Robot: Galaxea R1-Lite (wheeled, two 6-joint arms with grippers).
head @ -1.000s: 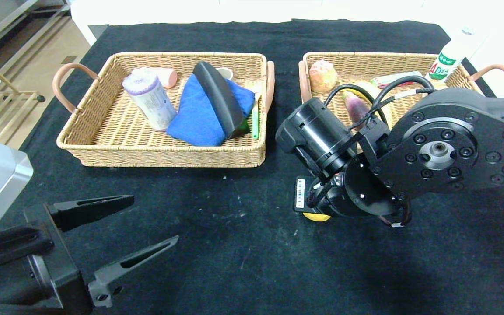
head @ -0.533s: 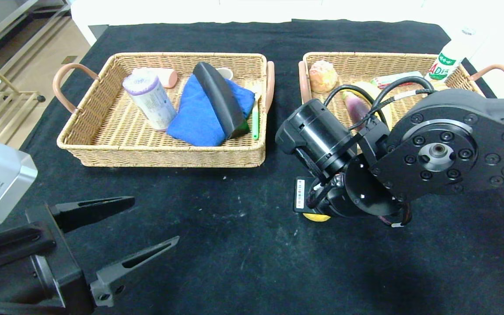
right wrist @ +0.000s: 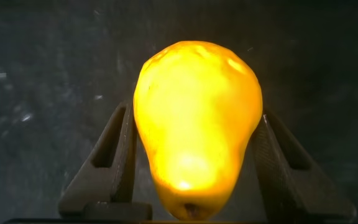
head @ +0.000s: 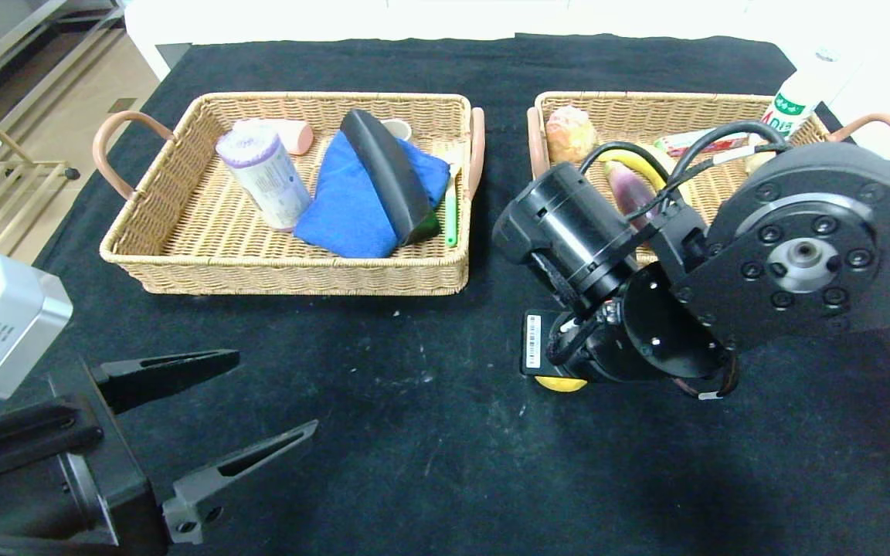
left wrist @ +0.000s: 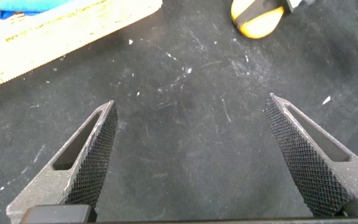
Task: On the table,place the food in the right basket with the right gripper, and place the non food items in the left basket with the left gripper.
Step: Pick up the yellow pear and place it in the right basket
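A yellow pear (right wrist: 194,124) sits between my right gripper's (right wrist: 194,111) fingers, which press on both its sides just above the black tablecloth. In the head view only the pear's edge (head: 561,384) peeks from under the right wrist, in front of the right basket (head: 646,100). The pear also shows in the left wrist view (left wrist: 257,22). My left gripper (head: 273,390) is open and empty at the near left, over bare cloth (left wrist: 191,99). The left basket (head: 283,278) stands at the far left.
The left basket holds a purple-topped roll (head: 263,174), a blue cloth (head: 352,205), a black curved item (head: 387,174) and a green toothbrush (head: 451,208). The right basket holds bread (head: 568,131), a banana (head: 630,162) and a white bottle (head: 796,96).
The right arm's upper links have shifted a little up and to the right. The pear's visible edge stays in about the same place. The left gripper has sunk slightly.
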